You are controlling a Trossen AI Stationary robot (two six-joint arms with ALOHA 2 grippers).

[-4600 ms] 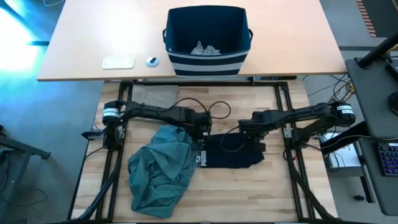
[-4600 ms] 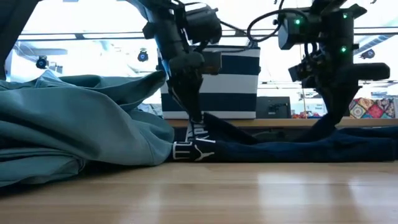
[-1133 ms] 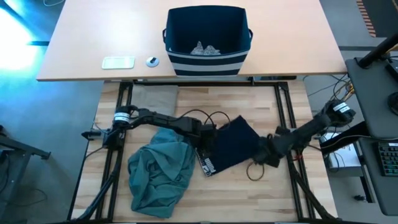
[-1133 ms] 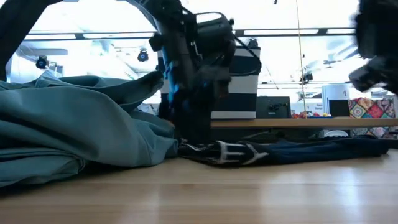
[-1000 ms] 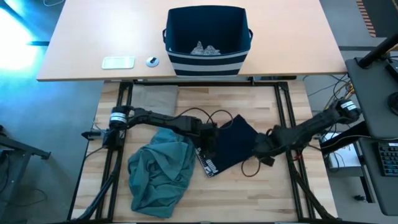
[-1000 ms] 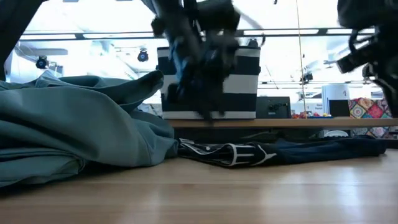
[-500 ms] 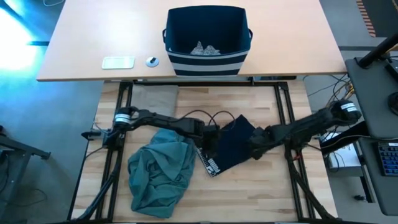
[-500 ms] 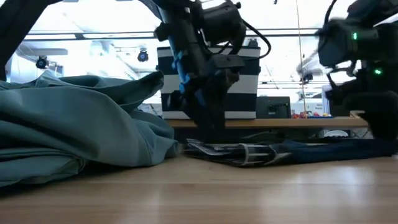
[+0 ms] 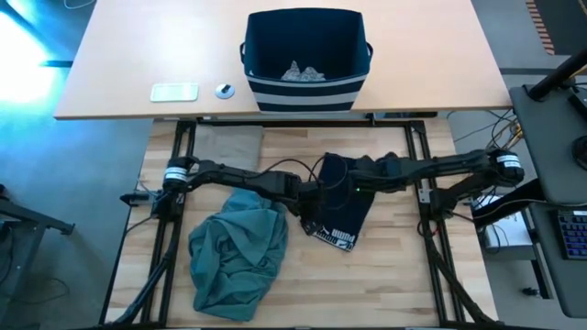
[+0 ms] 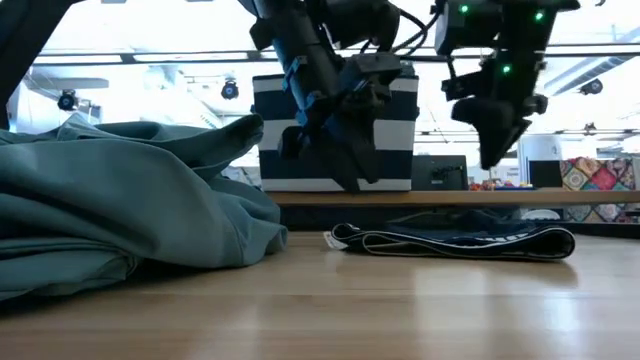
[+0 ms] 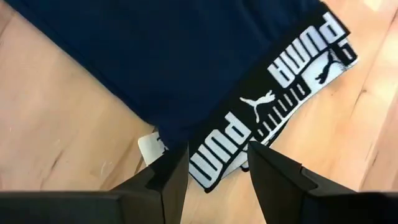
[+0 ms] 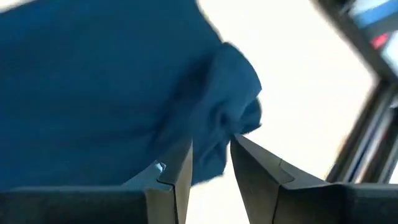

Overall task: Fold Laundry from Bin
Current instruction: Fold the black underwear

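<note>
Near edge of the tabletop (image 9: 394, 284): teal garment (image 9: 237, 252) heaped at about 7 o'clock from the tabletop's middle, untouched, same spot as a few seconds ago.

Middle: navy garment (image 9: 341, 213) now lies as a narrow folded stack with the white lettering band at its near end, about 6 o'clock on the piece. A second ago it was spread wider and skewed, lettering out to the left; it has since been turned, bringing the lettering to the near end. In the low view it sits flat as a thin layered pad (image 10: 455, 240).

Left fingers (image 9: 310, 203) sit at the garment's 9 o'clock edge, lifted off the cloth in the low view (image 10: 345, 165). The left wrist view shows them part open with nothing between them, lettering band (image 11: 283, 109) below.

Right fingers (image 9: 359, 183) are over the garment's far end, about 12 o'clock, also raised (image 10: 495, 140). They stand narrowly apart; a bunched bit of navy cloth shows just past them in the right wrist view (image 12: 208, 168), but I cannot tell if they pinch it.

Far: beige garment (image 9: 229, 142) at 11 o'clock, flat. Beyond it, the bin (image 9: 306, 57) at 12 o'clock, small grey pieces (image 9: 303, 71) still inside.

Judgement: navy piece nearly folded; likely one more fold or a tidy-up, then the teal one and the bin's contents remain.
</note>
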